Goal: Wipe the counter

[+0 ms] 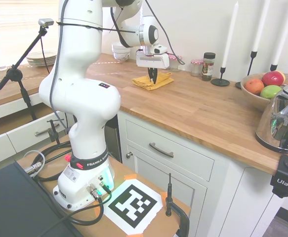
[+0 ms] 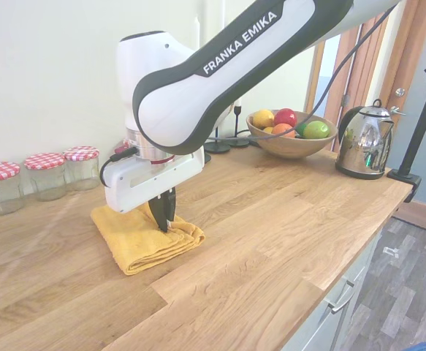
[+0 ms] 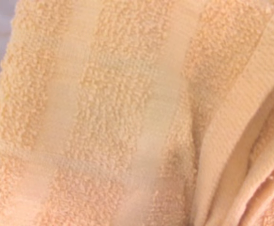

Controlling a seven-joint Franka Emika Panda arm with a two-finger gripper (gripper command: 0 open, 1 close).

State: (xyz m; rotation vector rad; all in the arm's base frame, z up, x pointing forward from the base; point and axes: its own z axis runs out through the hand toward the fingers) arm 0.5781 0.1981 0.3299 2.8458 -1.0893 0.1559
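Note:
A folded yellow terry cloth (image 1: 159, 83) (image 2: 136, 245) lies on the long butcher-block counter (image 1: 198, 108) (image 2: 271, 219), near its back wall. My gripper (image 1: 154, 79) (image 2: 165, 225) points straight down into the cloth's top fold. Its dark fingers are drawn together with the tips buried in the fabric. The wrist view is filled by the cloth's (image 3: 127, 117) striped pile and a hemmed edge, close up and blurred.
Three red-checked-lid jars (image 2: 44, 172) stand along the wall beside the cloth. A fruit bowl (image 1: 256, 96) (image 2: 289, 139), a steel kettle (image 1: 284, 121) (image 2: 364, 139), candlesticks (image 1: 227, 44) and a spice jar (image 1: 208, 65) occupy the far end. White bowls (image 1: 121, 52) sit behind the arm.

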